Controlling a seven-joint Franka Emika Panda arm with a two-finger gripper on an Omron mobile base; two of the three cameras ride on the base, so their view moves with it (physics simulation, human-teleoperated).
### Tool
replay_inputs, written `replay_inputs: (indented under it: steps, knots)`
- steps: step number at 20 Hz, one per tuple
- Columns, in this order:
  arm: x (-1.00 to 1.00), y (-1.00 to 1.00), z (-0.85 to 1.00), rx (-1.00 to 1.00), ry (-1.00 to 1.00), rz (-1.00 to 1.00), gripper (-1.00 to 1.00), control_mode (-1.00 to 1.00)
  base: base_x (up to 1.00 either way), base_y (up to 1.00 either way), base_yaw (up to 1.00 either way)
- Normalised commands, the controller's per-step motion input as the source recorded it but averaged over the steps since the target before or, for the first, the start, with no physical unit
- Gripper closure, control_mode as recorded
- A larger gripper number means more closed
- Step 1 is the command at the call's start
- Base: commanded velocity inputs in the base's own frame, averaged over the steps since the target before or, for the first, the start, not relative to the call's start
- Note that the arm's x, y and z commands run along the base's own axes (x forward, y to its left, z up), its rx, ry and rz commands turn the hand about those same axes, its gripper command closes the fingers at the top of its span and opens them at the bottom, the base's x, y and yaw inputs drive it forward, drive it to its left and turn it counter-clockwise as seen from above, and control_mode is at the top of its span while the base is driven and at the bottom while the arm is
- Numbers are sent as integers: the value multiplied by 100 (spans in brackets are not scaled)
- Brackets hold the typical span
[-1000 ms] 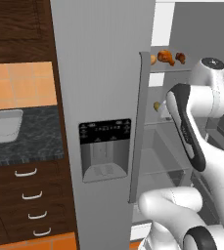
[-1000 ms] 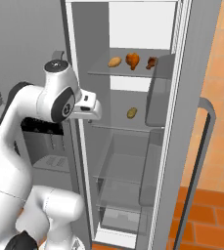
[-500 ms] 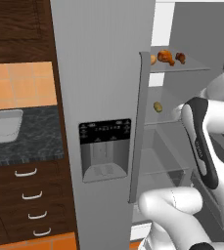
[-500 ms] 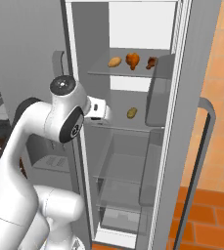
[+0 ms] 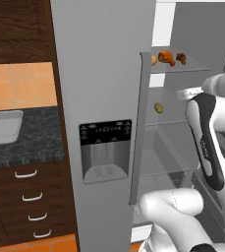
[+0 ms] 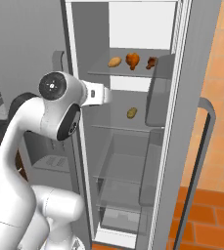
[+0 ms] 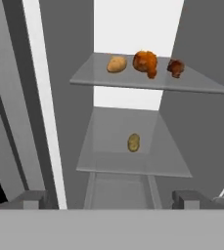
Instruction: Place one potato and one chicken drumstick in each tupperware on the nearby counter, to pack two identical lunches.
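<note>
inside an open fridge (image 6: 182, 97), two glass shelves hold the lunch food. on the upper shelf (image 7: 147, 80) lie a yellow-orange potato (image 7: 116, 64) at the left, a bright orange-brown chicken drumstick (image 7: 145, 62) just beside it in the middle, and a darker red-brown drumstick (image 7: 175, 68) at the right, a little apart. on the lower shelf (image 7: 133, 158) a dull olive-tan potato (image 7: 133, 142) sits alone, well clear of the shelf edges.

the white arm reaches toward the fridge opening. the gripper (image 7: 113, 197) is spread wide and pinches nothing; its two grey fingertips (image 7: 33, 197) rise at the bottom of the hand view, short of both shelves.

judged by look, the potatoes are small, firm and rounded, so light, but likely to roll on smooth glass; a pinch across the short middle of the oval seems safest. the drumsticks are club-shaped; the fat end offers more surface than the thin end, which could slip or pivot between the pads.

the left base view takes in, far to the left of the closed fridge door (image 5: 99, 98), one pale tupperware (image 5: 3, 127) resting on the dark counter (image 5: 30, 142) above wooden drawers (image 5: 25, 197). the right base view shows the arm's wrist beside the fridge's left wall, level with the gap between the shelves. the hand view gives the plainest look at the spacing of the food.
</note>
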Motion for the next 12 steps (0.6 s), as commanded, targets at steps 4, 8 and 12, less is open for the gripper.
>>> replay_inputs:
  steps: [4,8,12]
  knots:
    - [22,-13,52,0,-2,-9,-100,-100,0,0,0]
    - [36,-23,36,0,2,-4,-100,-100,0,0,0]
    - [47,-25,15,6,4,0,-100,-100,0,0,0]
